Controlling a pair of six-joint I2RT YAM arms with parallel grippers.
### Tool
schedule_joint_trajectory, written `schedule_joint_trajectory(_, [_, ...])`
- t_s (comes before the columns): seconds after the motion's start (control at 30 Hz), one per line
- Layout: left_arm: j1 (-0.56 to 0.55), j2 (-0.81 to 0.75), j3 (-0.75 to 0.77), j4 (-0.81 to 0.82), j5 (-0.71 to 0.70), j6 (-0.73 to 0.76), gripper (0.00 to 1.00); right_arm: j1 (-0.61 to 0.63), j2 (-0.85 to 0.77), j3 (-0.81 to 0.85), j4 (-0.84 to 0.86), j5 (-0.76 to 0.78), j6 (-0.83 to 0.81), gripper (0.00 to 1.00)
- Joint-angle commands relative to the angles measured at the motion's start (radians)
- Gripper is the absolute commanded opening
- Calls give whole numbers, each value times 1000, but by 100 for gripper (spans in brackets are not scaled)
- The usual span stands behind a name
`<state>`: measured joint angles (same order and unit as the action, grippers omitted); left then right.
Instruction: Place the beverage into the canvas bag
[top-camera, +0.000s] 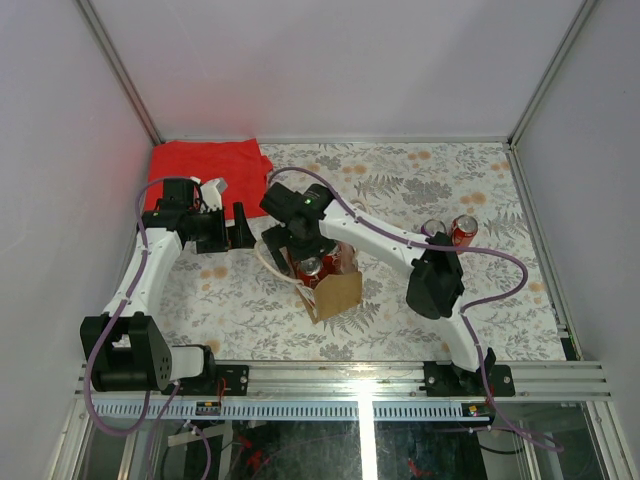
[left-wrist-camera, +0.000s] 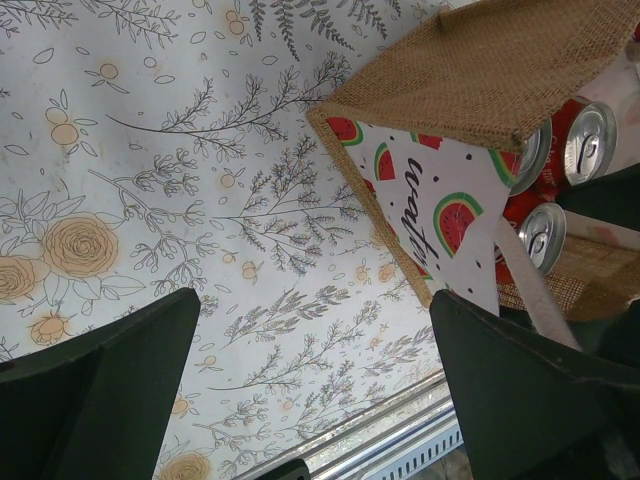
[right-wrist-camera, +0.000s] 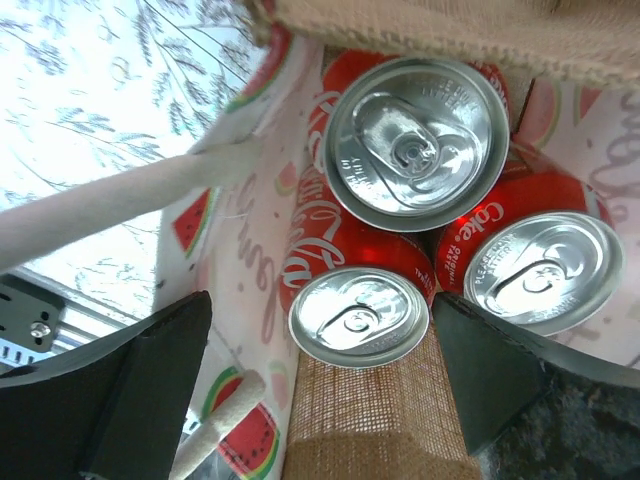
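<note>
Right wrist: seeing three red Coke cans (right-wrist-camera: 417, 140) upright inside canvas bag (right-wrist-camera: 370, 425), right gripper (right-wrist-camera: 320, 300) directly above, jaws released wide, gripping nothing. From top: bag at middle of surface (top-camera: 400, 185), two spare cans (top-camera: 465, 230) standing at right. Left gripper (left-wrist-camera: 312, 300) just left of bag, jaws likewise released, empty, cream handle (left-wrist-camera: 530, 290) beside one finger.

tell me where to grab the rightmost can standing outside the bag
Likely its round side wall near the top, coming straight down: the rightmost can stands upright, and a second can sits close beside it toward the canvas bag, so pinch it front to back.
</note>
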<state>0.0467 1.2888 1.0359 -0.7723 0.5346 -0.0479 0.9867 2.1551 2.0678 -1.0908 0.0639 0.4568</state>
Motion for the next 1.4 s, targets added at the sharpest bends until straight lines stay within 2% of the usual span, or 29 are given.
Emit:
schedule_joint_trajectory(0.0, [7, -13, -7, 17, 19, 13, 100, 19, -71, 116, -41, 38, 14, 98])
schedule_joint_trajectory(0.33, [7, -1, 4, 16, 22, 11, 100, -4, -95, 273, -154, 260, -26, 99])
schedule_joint_trajectory(0.5, [7, -8, 0, 17, 20, 13, 100, -192, -153, 361, -187, 245, -48, 99])
schedule_joint_trajectory(0.7, [7, -9, -2, 18, 20, 14, 100, -479, -280, 246, -151, 199, -110, 100])
schedule_joint_trajectory(0.93, [7, 3, 3, 20, 25, 11, 100, -680, -325, -40, -128, 131, -141, 97])
schedule_joint_trajectory(1.1, [7, -1, 1, 20, 21, 13, 100, -731, -311, -156, -82, 76, -164, 96])
schedule_joint_trajectory(1.37, [7, -6, -6, 19, 16, 15, 100, -751, -263, -247, -49, 56, -197, 96])
